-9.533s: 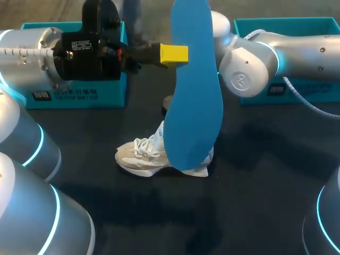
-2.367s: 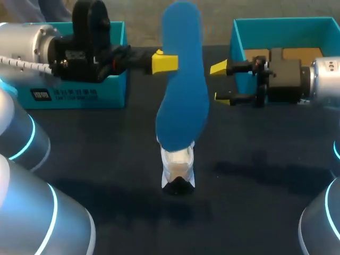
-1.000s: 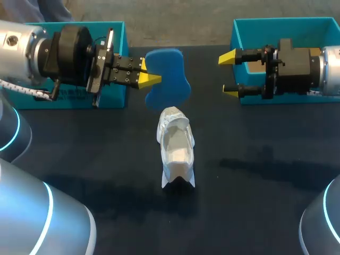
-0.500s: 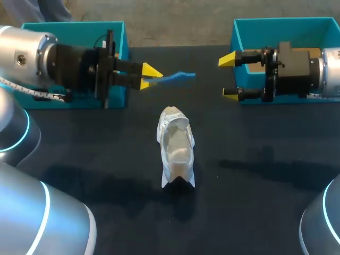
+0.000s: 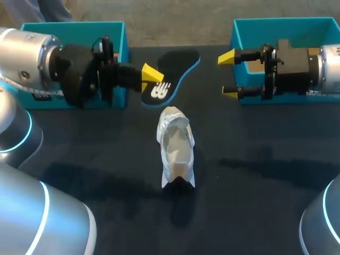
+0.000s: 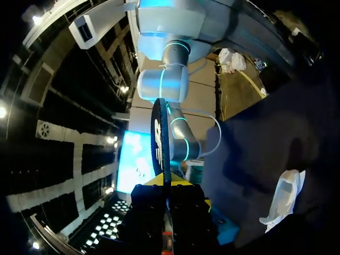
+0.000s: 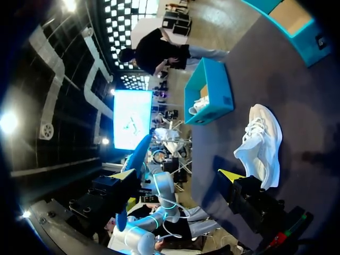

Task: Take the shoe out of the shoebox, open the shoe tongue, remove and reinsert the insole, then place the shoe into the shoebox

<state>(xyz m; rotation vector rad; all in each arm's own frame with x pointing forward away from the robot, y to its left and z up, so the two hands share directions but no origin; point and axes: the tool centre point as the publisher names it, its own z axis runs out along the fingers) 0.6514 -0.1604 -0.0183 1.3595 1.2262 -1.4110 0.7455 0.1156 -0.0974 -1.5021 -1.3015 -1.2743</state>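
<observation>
Two arms reach in over the dark table (image 5: 265, 212), the left arm (image 5: 32, 58) from the far left and the right arm (image 5: 329, 69) from the far right, each passing over a teal box: the left shoebox (image 5: 69, 24) and the right shoebox (image 5: 287, 21), both at the far edge and well apart. Between them and nearer stands the white shoe (image 5: 176, 151), alone on its sole in the middle of the table with its opening facing up and nothing holding it; the right wrist view shows it (image 7: 260, 143) lying ahead of that arm's fingers. The insole (image 5: 175, 66) hangs in the air just beyond the far end of the shoe, dark side up with a blue edge, and the left pincer (image 5: 152, 77) is clamped on one end of it; from the left wrist it shows edge-on (image 6: 161, 138), rising out from between the fingers. The right pincer (image 5: 228, 75) hovers by its box, spread wide and holding nothing. The main risk I judge is the reinsertion: gripped at one end only, the thin insole may droop, twist or slip, and pushing it into an unbraced shoe could shove or topple the shoe, or fold the insole against the collar, unless the right pincer steadies it first.
</observation>
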